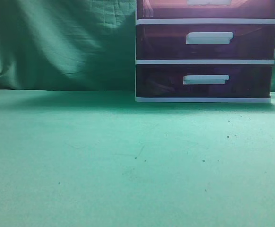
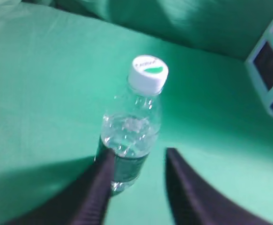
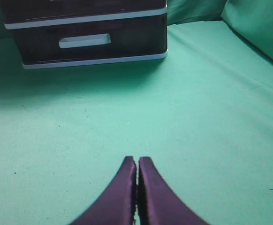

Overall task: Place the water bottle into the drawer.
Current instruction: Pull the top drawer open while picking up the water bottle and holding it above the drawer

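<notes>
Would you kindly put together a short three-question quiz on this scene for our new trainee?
1. True or false: the clear plastic water bottle with the white cap stands upright on the green cloth.
2. Which gripper is shut with nothing between its fingers? A) left gripper B) right gripper
3. Fill in: the bar handles on the white-framed cabinet with dark purple-red drawers are ____ in colour.

Key:
1. True; its cap is at the top and its base is on the cloth.
2. B; the left one is open, with one finger by the bottle.
3. White.
</notes>
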`<state>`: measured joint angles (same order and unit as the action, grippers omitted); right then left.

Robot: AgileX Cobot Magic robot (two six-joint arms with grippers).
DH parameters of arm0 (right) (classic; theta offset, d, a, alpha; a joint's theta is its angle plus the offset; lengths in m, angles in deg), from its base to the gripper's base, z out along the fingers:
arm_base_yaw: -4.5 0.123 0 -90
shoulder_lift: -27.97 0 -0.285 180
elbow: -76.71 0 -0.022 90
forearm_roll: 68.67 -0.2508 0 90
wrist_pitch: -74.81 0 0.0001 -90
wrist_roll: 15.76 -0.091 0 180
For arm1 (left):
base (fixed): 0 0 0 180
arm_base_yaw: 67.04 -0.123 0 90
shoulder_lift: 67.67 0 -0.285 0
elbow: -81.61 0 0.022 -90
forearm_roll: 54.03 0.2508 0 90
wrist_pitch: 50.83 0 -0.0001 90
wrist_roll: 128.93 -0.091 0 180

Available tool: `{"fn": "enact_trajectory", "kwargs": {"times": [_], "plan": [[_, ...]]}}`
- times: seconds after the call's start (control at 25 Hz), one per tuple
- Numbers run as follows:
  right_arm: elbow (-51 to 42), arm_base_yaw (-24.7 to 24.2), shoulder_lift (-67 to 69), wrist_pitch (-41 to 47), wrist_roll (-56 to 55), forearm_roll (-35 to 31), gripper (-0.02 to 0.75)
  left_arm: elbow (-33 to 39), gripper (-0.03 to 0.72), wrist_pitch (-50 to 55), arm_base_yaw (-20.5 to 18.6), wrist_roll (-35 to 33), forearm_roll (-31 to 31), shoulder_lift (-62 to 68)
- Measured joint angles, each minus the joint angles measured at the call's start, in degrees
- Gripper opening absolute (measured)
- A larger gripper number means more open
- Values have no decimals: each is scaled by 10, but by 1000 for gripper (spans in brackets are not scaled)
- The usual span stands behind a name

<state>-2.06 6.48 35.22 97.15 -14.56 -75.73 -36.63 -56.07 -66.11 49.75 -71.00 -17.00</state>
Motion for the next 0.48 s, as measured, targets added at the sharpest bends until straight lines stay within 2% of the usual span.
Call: {"fn": "enact_trajectory", "kwargs": {"times": [0.04, 0.12, 0.2, 0.24, 0.36, 0.44, 0.48], "plan": [[0, 0, 0, 0, 0, 0, 0, -3, 287, 0, 0, 0, 6, 19], [0, 0, 0, 0, 0, 0, 0, -8, 496, 4, 0, 0, 16, 53], [0, 0, 0, 0, 0, 0, 0, -15, 618, 14, 0, 0, 29, 87], [0, 0, 0, 0, 0, 0, 0, -21, 648, 20, 0, 0, 40, 101], [0, 0, 0, 0, 0, 0, 0, -39, 640, 25, 0, 0, 70, 140], [0, 0, 0, 0, 0, 0, 0, -50, 568, 26, 0, 0, 80, 159], [0, 0, 0, 0, 0, 0, 0, -57, 578, 26, 0, 0, 82, 168]]}}
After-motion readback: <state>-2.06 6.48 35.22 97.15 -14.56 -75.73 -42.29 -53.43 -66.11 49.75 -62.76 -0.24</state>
